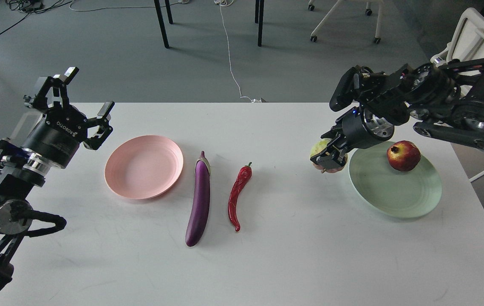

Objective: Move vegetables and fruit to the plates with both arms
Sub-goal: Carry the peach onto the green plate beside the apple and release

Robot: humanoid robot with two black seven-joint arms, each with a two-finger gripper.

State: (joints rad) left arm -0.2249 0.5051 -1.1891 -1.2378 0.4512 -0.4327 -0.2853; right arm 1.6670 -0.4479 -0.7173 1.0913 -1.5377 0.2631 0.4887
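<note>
While our right gripper [330, 158] clamps the bumpy yellow-green fruit [319, 148] beside the pale green round plate [411, 199], our left gripper [89, 91] gapes; the glossy purple eggplant [199, 199] lies cap away from us.

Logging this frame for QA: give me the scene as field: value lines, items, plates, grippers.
pink plate: empty, left of the eggplant
green plate: holds the red fruit
eggplant: on the table, between pink plate and chili
chili: on the table, right of the eggplant
yellow-green fruit: at green plate's left edge, in the right gripper
left gripper: open, empty, beside pink plate
done: one fruit of four items plated
</note>
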